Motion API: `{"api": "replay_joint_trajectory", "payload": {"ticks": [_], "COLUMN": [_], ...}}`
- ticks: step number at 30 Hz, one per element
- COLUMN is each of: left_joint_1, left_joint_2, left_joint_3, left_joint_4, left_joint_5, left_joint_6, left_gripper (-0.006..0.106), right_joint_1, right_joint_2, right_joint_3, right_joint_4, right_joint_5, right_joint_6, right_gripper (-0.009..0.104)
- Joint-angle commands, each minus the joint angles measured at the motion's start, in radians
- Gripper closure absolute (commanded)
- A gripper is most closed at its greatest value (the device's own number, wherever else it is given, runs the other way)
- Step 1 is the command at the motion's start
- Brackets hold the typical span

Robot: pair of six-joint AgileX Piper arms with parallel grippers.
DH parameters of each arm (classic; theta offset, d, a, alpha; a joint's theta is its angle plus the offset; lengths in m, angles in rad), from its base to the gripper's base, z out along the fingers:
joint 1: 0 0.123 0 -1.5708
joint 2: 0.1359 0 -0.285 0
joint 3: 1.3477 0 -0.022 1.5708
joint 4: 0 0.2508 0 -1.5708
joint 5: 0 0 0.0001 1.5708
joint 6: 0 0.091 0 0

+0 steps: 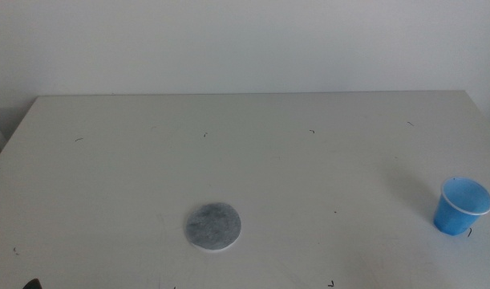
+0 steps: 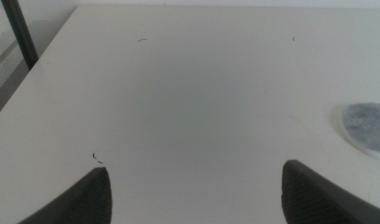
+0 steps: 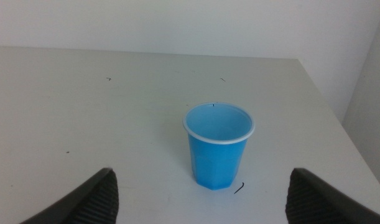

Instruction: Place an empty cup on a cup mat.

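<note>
Middle view: cup [image 1: 461,206] upright, well apart from mat [image 1: 213,225].

Cup [image 1: 461,207] stands well right of cup mat [image 1: 213,226].

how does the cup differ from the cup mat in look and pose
The cup is bright blue with a pale rim; the cup mat is mottled grey with a white edge. The cup stands upright, open end up; the cup mat lies flat. The cup sits near the table's right edge; the cup mat lies near the middle front. Both are round, rest on the table, and are untouched.
</note>
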Motion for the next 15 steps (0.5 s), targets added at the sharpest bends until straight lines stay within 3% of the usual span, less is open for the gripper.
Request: {"api": "replay_joint_trajectory", "payload": {"ticks": [1,15], "left_joint_1": [0.001,0.001], "left_joint_2": [-0.012,-0.012], "left_joint_3": [-0.006,-0.006], "left_joint_4": [0.000,0.000], "left_joint_5": [-0.067,-0.067], "left_joint_6": [-0.011,-0.011], "left_gripper": [-0.005,-0.005], "right_joint_1": [-0.001,-0.001], "right_joint_2": [-0.021,0.148], "right_joint_3": [-0.031,-0.375], "right_joint_4": [-0.013,-0.017], "right_joint_5": [-0.065,0.273], "right_joint_6": [-0.005,-0.005], "right_gripper": [0.004,0.004]}}
